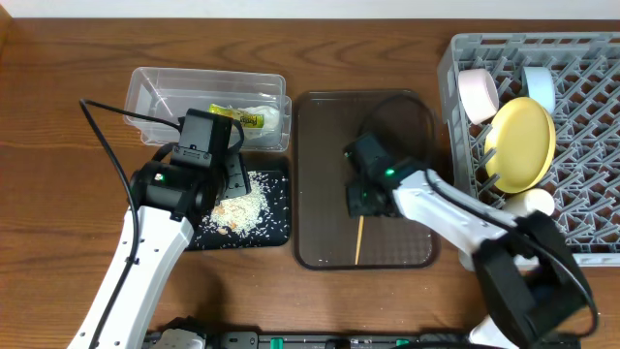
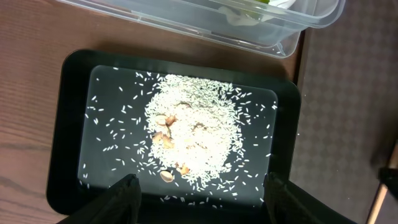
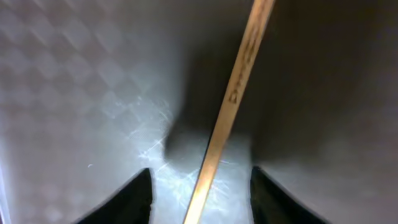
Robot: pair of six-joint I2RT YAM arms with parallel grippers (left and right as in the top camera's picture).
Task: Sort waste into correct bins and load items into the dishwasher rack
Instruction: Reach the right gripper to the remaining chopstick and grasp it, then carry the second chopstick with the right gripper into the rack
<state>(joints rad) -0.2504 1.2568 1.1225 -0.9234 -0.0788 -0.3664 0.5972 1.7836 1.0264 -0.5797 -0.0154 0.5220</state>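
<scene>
My right gripper (image 1: 366, 201) (image 3: 200, 193) is open, low over the brown serving tray (image 1: 325, 145), its fingers either side of a wooden chopstick (image 1: 359, 242) (image 3: 231, 99) without touching it. My left gripper (image 1: 218, 186) (image 2: 202, 199) is open and empty above the black tray (image 1: 276, 233) (image 2: 74, 124), which holds the rice scraps (image 1: 240, 208) (image 2: 199, 134). The clear tub (image 1: 155, 87) (image 2: 311, 18) holds the green-and-orange wrapper (image 1: 237, 116) and the white tissue (image 1: 269, 116). The grey rack (image 1: 581, 145) holds the yellow plate (image 1: 523, 143), light-pink bowl (image 1: 478, 94), light-blue bowl (image 1: 539, 87) and white cup (image 1: 539, 202).
The brown serving tray lies between the black tray and the rack, with only the chopstick on it. The right arm reaches in from the lower right, past the rack's front corner. Bare wooden table (image 1: 58, 194) lies left of the bins.
</scene>
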